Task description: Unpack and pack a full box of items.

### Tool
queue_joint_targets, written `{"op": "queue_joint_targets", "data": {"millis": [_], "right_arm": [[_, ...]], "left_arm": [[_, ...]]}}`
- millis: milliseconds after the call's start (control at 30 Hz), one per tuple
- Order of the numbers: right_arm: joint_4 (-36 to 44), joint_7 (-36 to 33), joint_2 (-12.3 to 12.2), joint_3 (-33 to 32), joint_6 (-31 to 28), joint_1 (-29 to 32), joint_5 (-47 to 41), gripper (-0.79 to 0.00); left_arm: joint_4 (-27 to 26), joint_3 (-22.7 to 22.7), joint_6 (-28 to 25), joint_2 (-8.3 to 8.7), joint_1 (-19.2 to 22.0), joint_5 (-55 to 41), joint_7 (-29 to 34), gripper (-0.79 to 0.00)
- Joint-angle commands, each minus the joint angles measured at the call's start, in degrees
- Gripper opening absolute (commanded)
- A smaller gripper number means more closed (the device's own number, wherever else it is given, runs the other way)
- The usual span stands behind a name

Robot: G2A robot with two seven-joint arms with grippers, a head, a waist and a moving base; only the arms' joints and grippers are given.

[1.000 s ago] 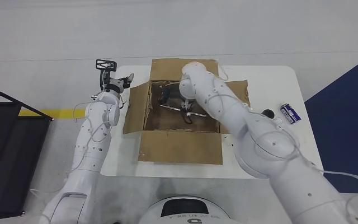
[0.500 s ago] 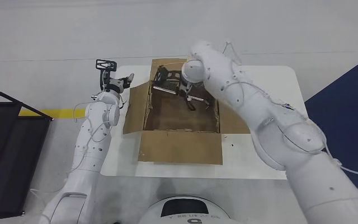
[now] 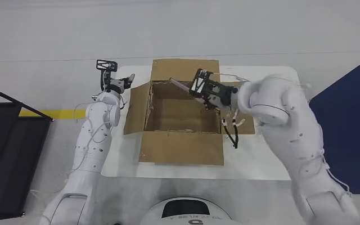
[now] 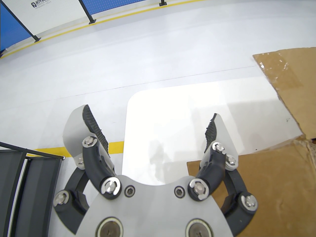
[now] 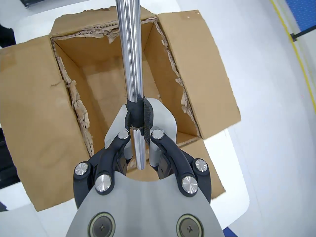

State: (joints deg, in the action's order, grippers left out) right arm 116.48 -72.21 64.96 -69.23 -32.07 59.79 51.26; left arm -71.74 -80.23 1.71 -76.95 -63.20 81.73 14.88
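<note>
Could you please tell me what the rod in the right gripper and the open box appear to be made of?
The rod looks like polished metal, perhaps steel or chrome-plated: it is silvery, with bright mirror-like streaks along its length. The box is plain brown corrugated cardboard with a matte finish; its torn rim shows the fluted inner layers.

The left arm [image 3: 94, 140] stretches straight ahead, and the left gripper [image 4: 150, 114] is spread wide with nothing between its fingers. The right arm [image 3: 278, 107] bends across toward the left, and the right gripper [image 5: 138, 117] is clamped on a shiny metal rod [image 5: 128, 38].
</note>
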Motion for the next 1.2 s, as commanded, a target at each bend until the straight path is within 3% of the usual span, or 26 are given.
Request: {"op": "queue_joint_targets", "data": {"millis": [0,133,333,567,667,867,1167], "right_arm": [[5.4,-0.9,-0.8,-4.2,0.9,5.0,2.0,-0.785],[11.0,-0.7,-1.9,-11.4,2.7,12.1,3.1,-0.785],[18.2,-1.2,-2.8,-22.6,11.6,25.3,7.6,-0.785],[18.2,-1.0,-2.5,-36.0,25.6,39.3,9.0,-0.785],[15.9,-1.8,-2.2,-39.1,30.7,42.6,7.7,-0.785],[6.7,-3.6,-2.3,-37.6,29.9,40.4,2.5,-0.785],[-9.9,-11.1,-2.7,-25.2,30.5,24.8,3.3,-0.785]], "left_arm": [[0.0,0.0,0.0,0.0,0.0,0.0,0.0,0.0],[0.0,0.0,0.0,0.0,0.0,0.0,0.0,0.0],[0.0,0.0,0.0,0.0,0.0,0.0,0.0,0.0],[0.0,0.0,0.0,0.0,0.0,0.0,0.0,0.0],[0.0,0.0,0.0,0.0,0.0,0.0,0.0,0.0],[0.0,0.0,0.0,0.0,0.0,0.0,0.0,0.0],[0.0,0.0,0.0,0.0,0.0,0.0,0.0,0.0]]}}
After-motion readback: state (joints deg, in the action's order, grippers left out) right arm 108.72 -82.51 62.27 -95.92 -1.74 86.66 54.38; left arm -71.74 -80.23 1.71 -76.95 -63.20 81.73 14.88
